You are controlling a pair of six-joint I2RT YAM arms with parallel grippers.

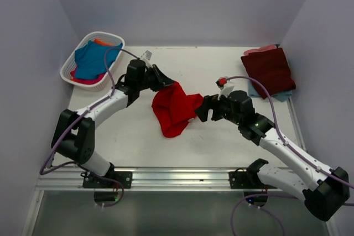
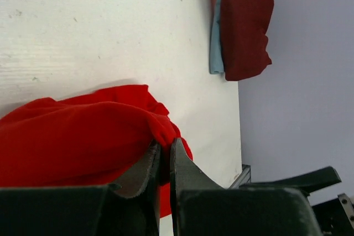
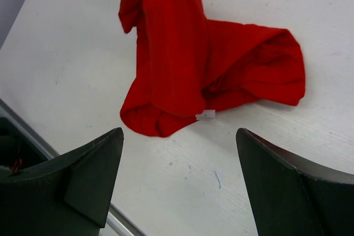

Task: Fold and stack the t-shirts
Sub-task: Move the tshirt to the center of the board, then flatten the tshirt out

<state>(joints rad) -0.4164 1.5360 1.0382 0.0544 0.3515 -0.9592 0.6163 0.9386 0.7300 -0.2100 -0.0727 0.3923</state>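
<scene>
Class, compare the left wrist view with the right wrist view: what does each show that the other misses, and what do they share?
Left wrist only: a folded dark red shirt on a pale blue shirt, and the left fingers pinching cloth. Right wrist only: a white label on the cloth, and the right fingers spread apart. Both: the crumpled red shirt on the white table.

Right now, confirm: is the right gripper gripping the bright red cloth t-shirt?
No, the right gripper stands wide open, not closed on the bright red cloth t-shirt.
</scene>
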